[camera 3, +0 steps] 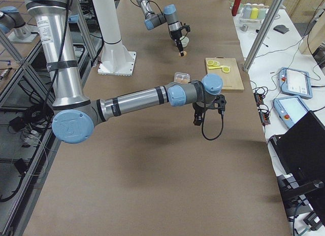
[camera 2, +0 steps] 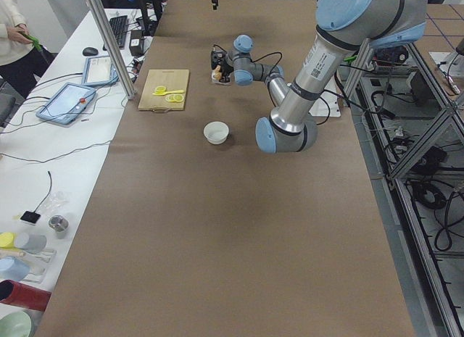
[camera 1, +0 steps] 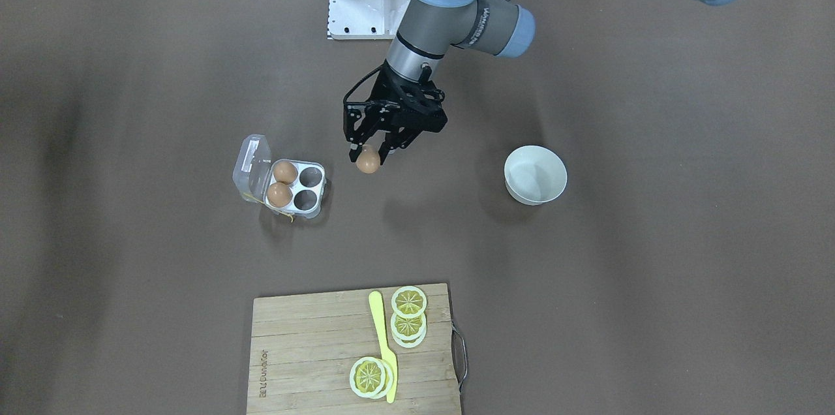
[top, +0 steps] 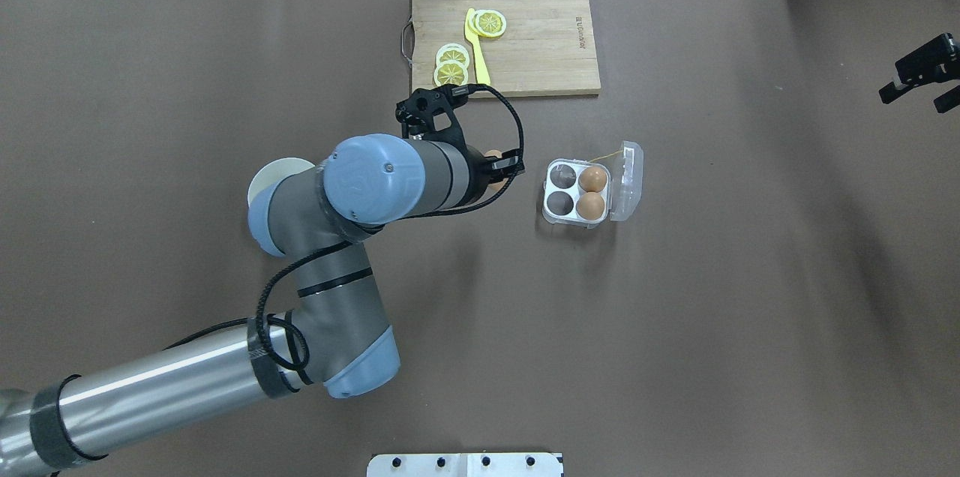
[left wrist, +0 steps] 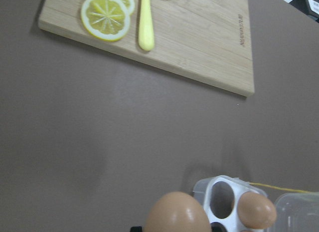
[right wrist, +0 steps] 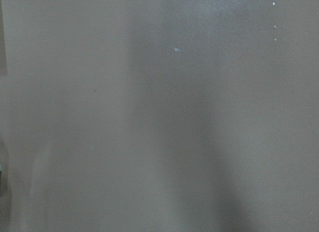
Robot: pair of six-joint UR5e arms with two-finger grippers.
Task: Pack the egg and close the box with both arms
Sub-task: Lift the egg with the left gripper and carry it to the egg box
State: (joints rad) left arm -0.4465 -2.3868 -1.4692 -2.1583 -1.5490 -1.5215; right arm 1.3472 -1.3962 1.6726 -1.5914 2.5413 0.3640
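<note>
Brown egg (camera 1: 368, 161) sits pinched, half hidden, in the left gripper (camera 1: 372, 153) beside the box (camera 1: 251, 164); right gripper (top: 916, 96), frame-cropped, looks spread, empty.

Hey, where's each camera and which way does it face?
Front-facing: across the table, looking steeply down; left arm, its jaws holding the egg.
Overhead: above the table, looking down; left arm, right jaws at the edge.
Exterior left: table's end, left arm nearest.
Exterior right: opposite end, right arm nearest.
Left wrist: down past the egg at the box.
Right wrist: bare table only.
Shared: front-facing and overhead both show the box.
</note>
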